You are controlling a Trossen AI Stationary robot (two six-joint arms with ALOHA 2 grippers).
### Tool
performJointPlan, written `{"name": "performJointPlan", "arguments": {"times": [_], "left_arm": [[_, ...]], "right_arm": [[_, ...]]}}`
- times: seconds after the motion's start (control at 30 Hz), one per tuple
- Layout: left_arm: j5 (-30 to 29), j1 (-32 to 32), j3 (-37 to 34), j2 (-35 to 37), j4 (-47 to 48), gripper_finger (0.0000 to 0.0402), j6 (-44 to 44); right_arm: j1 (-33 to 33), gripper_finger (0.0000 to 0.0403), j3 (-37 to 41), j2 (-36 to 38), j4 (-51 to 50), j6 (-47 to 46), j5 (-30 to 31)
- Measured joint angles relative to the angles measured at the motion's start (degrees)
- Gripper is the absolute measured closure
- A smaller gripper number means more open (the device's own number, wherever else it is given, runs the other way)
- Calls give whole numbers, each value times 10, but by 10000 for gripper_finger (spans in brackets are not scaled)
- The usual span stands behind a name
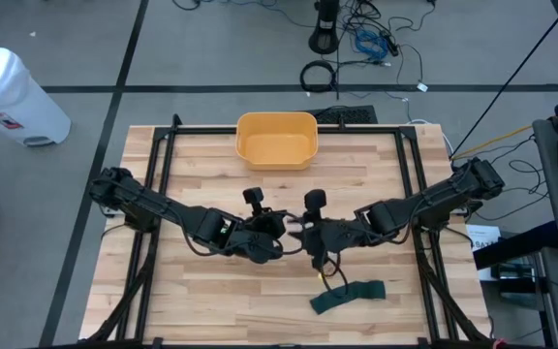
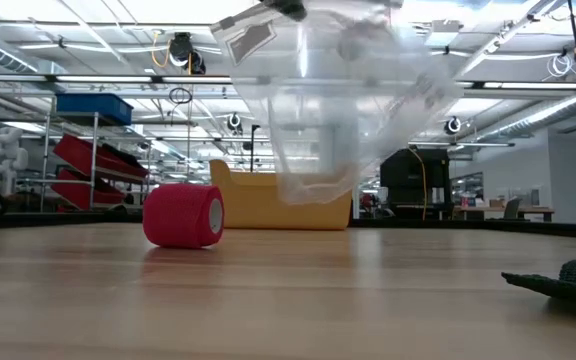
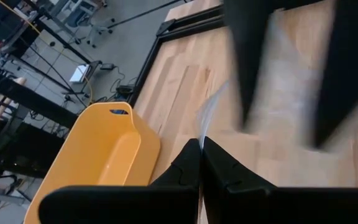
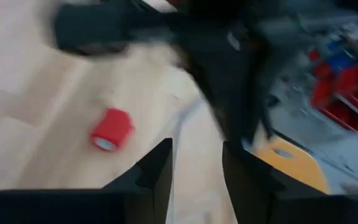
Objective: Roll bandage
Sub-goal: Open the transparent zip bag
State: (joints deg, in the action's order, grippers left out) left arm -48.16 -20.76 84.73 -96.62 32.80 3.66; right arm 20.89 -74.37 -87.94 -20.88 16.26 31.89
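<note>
While the red bandage roll (image 2: 183, 215) lies on its side on the wooden table (image 1: 211, 281), near the yellow tub (image 1: 276, 139), a clear plastic bag (image 2: 338, 95) hangs above it. Left gripper (image 3: 201, 163) is pinched together on the bag's thin edge; right gripper (image 4: 196, 163) faces it mid-table, fingers apart. A dark green cloth (image 1: 348, 296) lies nearer the front edge.

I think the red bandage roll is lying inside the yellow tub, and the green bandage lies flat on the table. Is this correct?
Not quite. The red bandage roll is not inside the yellow tub; it rests on the bare wooden table, apart from the tub, as the low view and the right wrist view show. The green bandage does lie flat on the table.
</note>
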Motion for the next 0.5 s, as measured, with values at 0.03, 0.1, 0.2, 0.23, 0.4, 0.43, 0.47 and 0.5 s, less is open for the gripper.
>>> {"name": "performJointPlan", "arguments": {"times": [0.03, 0.1, 0.2, 0.23, 0.4, 0.43, 0.47, 0.5], "left_arm": [[0, -1, 0, 0, 0, 400, 0], [0, -1, 0, 0, 0, 400, 0], [0, -1, 0, 0, -11, 400, -5], [0, -1, 0, 0, -14, 400, -10], [18, -3, 0, 0, -38, 400, -17], [24, -3, 0, 0, -45, 400, -25], [27, -4, 0, 0, -50, 400, -28], [28, -4, 0, 0, -53, 400, -30]], "right_arm": [[-3, 283, 0, 0, -8, 2, 8], [-7, 296, 0, 0, -24, 0, 10], [-11, 325, 0, -1, -52, -9, 10], [-13, 336, 0, -3, -62, -11, 10], [-26, 387, 0, -23, -92, -21, 11], [-26, 394, 0, -28, -94, -21, 11], [-26, 398, 0, -32, -95, -21, 9], [-26, 400, 0, -36, -95, -20, 4]]}}
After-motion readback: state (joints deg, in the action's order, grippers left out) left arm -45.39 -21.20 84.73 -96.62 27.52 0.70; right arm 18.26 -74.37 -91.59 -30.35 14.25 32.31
